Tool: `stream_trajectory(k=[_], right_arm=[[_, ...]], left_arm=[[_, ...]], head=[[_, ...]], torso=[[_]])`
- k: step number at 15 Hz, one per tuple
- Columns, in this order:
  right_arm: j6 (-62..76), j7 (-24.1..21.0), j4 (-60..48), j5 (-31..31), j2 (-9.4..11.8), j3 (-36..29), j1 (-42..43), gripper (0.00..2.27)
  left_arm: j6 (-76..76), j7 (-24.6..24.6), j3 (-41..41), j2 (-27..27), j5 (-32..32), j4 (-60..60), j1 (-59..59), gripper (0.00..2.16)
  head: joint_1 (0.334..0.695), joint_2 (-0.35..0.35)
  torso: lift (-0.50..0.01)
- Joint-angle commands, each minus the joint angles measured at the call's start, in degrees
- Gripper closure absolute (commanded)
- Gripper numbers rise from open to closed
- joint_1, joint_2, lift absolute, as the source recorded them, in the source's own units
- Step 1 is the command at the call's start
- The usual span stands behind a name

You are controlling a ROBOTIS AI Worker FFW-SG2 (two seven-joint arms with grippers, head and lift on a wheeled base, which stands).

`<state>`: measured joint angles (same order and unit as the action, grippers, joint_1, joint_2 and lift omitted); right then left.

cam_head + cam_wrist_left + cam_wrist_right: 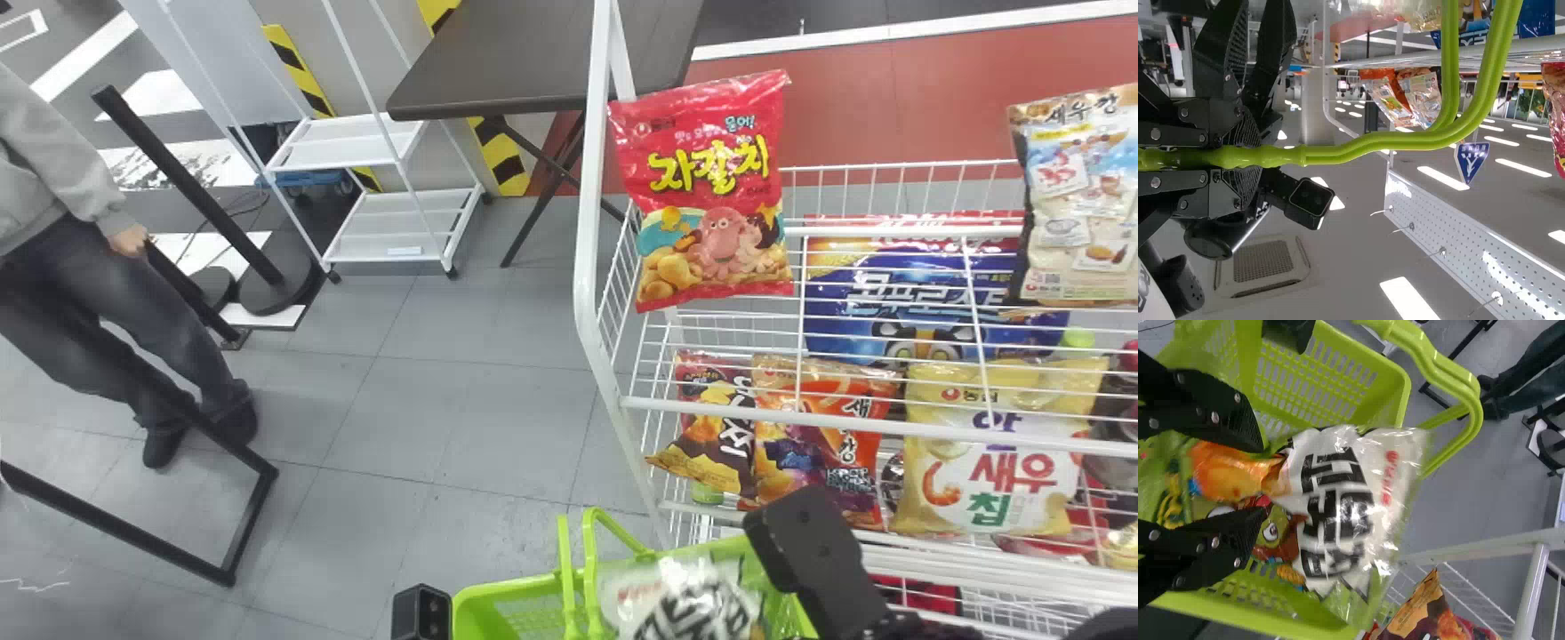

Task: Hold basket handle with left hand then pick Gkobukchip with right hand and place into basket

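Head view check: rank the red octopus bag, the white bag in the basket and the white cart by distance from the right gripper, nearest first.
1. White bag: in the basket, just left of the right gripper.
2. Red bag: higher, at the rack's left end.
3. White cart: farthest, on the floor behind, to the left.

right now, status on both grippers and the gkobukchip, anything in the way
Left gripper shut on basket handle. Right gripper open at Gkobukchip, bag in basket. Handle rises close by, might snag.
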<state>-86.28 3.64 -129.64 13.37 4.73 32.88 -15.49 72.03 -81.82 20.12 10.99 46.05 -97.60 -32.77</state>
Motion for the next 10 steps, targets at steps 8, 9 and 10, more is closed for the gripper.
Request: stream_trajectory(k=[8,9,10], right_arm=[[58.72,-4.87,4.66,-21.01,4.23,-8.27,-13.34,0.07],[67.16,-5.13,6.86,-20.66,4.15,-11.17,-14.83,0.07],[74.01,-5.13,9.06,-20.05,3.88,-13.8,-15.89,0.07]], left_arm=[[-0.18,0.09,0.01,-0.09,-0.09,0.83,0.16,2.15],[-0.18,0.09,0.01,-0.09,-0.09,0.83,0.25,2.15],[-0.18,0.09,0.01,-0.09,-0.09,0.83,0.25,2.15]], head=[[0.695,0.35],[0.695,0.343],[0.695,0.313]], torso=[[0.0],[0.0],[0.0]])
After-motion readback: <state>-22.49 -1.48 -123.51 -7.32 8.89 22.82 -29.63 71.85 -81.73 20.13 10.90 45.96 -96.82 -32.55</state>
